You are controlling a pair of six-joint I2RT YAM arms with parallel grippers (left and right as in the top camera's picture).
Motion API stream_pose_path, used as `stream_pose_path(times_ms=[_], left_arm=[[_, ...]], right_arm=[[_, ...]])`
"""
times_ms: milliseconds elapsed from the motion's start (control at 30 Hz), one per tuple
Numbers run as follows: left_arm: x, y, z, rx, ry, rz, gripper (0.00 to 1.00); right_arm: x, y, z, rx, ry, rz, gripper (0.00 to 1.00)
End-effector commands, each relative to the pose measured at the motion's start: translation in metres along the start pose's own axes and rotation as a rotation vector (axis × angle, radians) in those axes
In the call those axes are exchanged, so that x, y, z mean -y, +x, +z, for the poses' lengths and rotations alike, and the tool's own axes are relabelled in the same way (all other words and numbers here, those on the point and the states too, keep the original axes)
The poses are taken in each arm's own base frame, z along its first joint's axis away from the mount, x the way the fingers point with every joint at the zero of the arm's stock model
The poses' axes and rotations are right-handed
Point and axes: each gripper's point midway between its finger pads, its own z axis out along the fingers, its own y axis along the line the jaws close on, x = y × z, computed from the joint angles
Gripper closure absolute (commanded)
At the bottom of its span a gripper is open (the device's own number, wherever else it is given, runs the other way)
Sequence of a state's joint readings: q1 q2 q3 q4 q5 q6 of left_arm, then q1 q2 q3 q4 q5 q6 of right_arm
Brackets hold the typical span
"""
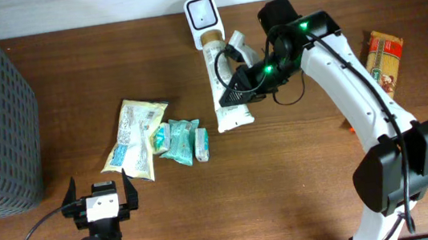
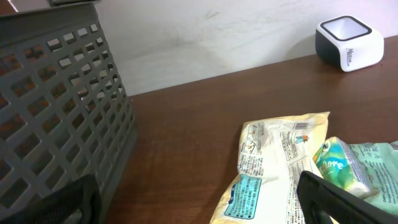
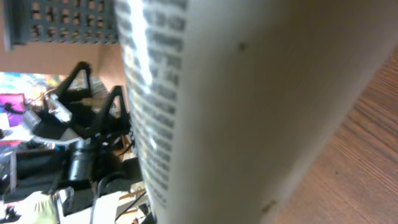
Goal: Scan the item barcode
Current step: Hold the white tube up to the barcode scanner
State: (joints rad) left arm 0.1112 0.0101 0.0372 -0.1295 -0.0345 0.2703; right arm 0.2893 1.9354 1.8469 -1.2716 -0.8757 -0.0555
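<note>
Right gripper [image 1: 229,98] clamped shut on long white printed tube [image 1: 220,63]
Tube end just beside white-and-black box scanner [image 1: 202,14]; fills right wrist view, print too blurry to read (no telling where the barcode is). Left gripper [image 1: 99,188] wide open, well apart.

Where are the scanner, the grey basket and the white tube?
scanner [image 1: 200,12]: overhead view, on its top window.
grey basket [image 2: 56,112]: left wrist view, on its lattice wall.
white tube [image 1: 216,67]: overhead view, on its upper body.
</note>
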Motion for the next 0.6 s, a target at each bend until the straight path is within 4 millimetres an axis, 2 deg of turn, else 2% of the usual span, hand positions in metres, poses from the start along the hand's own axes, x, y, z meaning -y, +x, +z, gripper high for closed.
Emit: stream_pose_path(times_ms=[0, 67, 167, 233, 333, 367, 467, 533, 567], left_arm=[[-0.002, 0.001, 0.000, -0.001, -0.009, 0.015, 0.01], [-0.002, 0.001, 0.000, -0.001, -0.009, 0.015, 0.01], [-0.002, 0.001, 0.000, -0.001, -0.009, 0.015, 0.01], [-0.002, 0.001, 0.000, -0.001, -0.009, 0.015, 0.01], [-0.002, 0.001, 0.000, -0.001, -0.009, 0.015, 0.01], [-0.002, 0.001, 0.000, -0.001, -0.009, 0.015, 0.01], [-0.002, 0.001, 0.000, -0.001, -0.009, 0.015, 0.01], [-0.002, 0.001, 0.000, -0.001, -0.009, 0.015, 0.01], [-0.002, 0.001, 0.000, -0.001, -0.009, 0.015, 0.01]], right_arm=[[-0.032, -0.008, -0.016, 0.045, -0.078, -0.095, 0.96], [-0.029, -0.006, -0.016, 0.039, -0.066, -0.086, 0.96], [-0.008, -0.009, -0.021, 0.043, 0.090, 0.019, 0.96], [0.003, -0.014, -0.037, 0.058, 0.240, 0.034, 0.96], [0.005, -0.034, -0.059, 0.095, 0.443, -0.018, 0.96], [0.009, -0.043, -0.063, 0.105, 0.520, -0.037, 0.96], [0.046, -0.091, -0.082, 0.194, 0.907, -0.159, 0.96], [0.068, -0.126, -0.094, 0.270, 1.148, -0.236, 0.96], [0.083, -0.154, -0.093, 0.323, 1.283, -0.291, 0.96]])
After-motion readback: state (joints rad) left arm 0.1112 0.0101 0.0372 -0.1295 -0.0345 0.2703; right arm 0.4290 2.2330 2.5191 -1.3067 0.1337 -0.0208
